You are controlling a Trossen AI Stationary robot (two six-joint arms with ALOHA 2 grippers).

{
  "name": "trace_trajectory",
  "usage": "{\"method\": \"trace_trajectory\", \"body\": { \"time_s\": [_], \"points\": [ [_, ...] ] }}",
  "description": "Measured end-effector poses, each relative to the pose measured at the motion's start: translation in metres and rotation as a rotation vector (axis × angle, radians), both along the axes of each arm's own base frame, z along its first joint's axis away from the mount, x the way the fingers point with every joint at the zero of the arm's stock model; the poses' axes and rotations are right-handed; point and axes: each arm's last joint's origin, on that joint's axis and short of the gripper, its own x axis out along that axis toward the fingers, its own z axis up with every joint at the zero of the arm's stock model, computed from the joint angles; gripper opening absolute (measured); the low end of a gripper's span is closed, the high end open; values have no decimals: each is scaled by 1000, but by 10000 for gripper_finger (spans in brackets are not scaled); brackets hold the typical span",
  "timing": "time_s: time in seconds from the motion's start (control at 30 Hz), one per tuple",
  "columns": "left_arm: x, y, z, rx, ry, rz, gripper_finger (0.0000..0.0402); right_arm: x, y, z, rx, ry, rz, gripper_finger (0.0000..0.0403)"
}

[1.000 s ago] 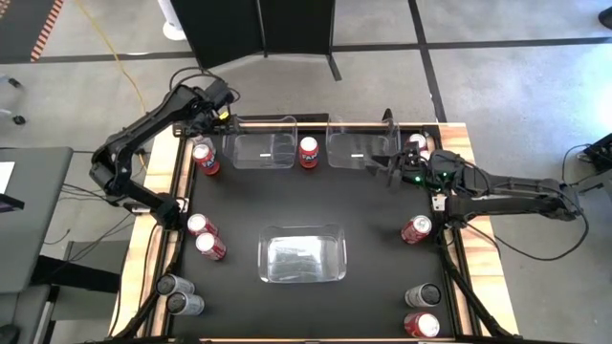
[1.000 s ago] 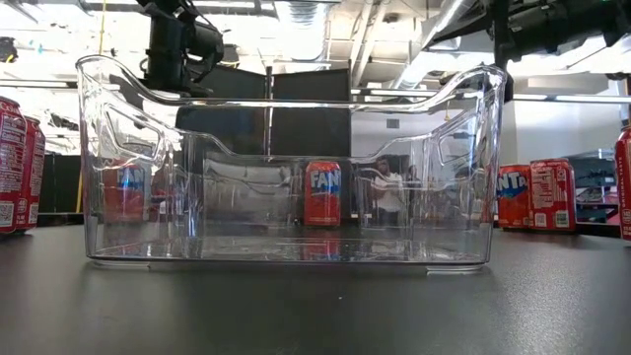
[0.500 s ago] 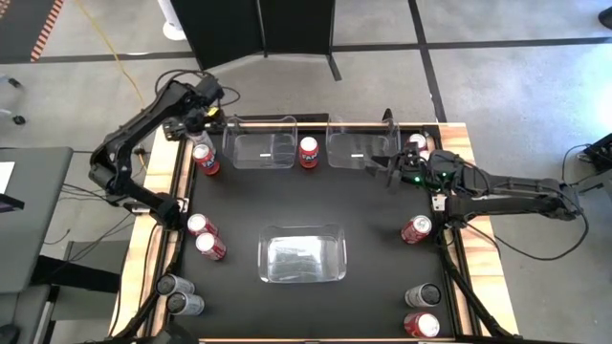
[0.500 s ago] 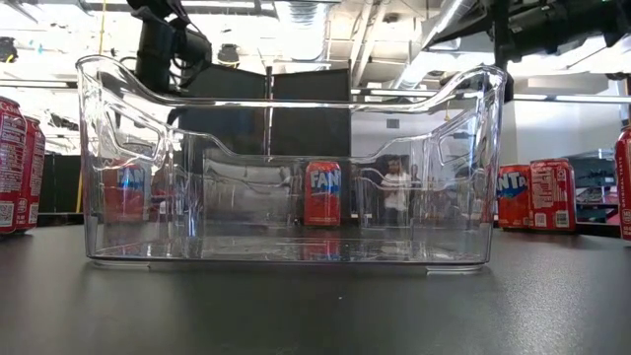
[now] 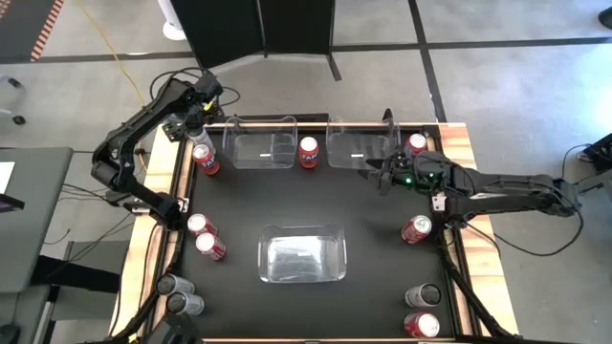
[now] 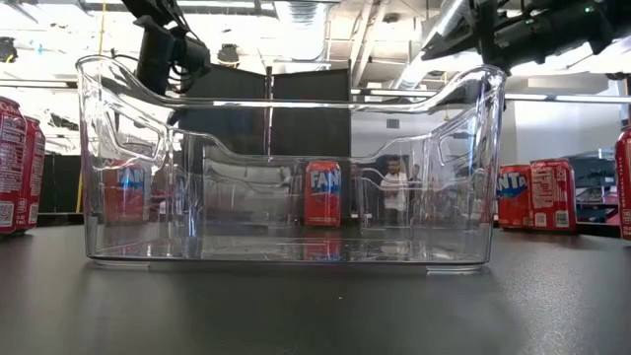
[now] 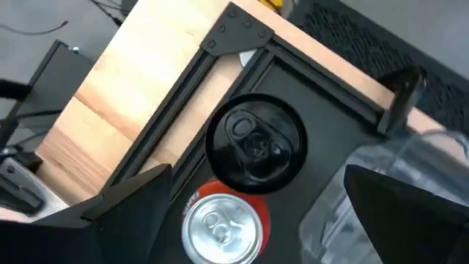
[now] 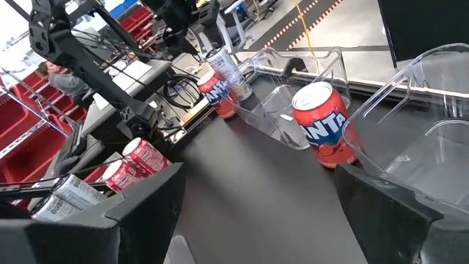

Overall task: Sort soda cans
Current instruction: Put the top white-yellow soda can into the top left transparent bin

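Cans (image 5: 308,152) stand scattered round the edges of a black table (image 5: 373,239), red ones and silver ones mixed, awaiting sorting. Three clear bins sit empty: two at the far edge (image 5: 260,149), one in the middle (image 5: 302,255). The left gripper (image 5: 194,122), fingers apart, hovers over a dark-topped can (image 7: 256,145) and a red can (image 7: 222,227) at the far left corner, likely choosing one. The right gripper (image 5: 378,175), fingers also apart, hangs by the far right bin, holding nothing. Pale wood frames the table. Beyond lies a workshop with red shelving; a person (image 6: 394,187) stands far off.
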Motion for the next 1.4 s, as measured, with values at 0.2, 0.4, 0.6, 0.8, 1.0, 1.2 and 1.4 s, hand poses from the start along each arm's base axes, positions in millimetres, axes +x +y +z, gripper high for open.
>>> {"method": "trace_trajectory", "body": {
  "time_s": [0.2,0.4,0.6,0.8,1.0,1.2,1.4],
  "points": [
    [-3,6,1,73,-38,108,399,0,0,1,-1,-5,0,368],
    [-5,7,-14,47,-108,201,399,0,0,1,-1,-6,0,368],
    [-2,4,-35,34,-113,233,398,0,0,1,4,-6,5,368],
    [-7,10,-36,83,-104,269,398,0,1,-1,13,4,14,368],
    [-11,18,-35,134,-127,290,398,-1,1,-2,13,16,15,368],
    [-11,18,-35,148,-126,311,372,-1,-1,-2,9,20,8,368],
    [-11,18,-35,150,-123,312,307,-2,-1,-3,13,37,8,366]
  ]
}}
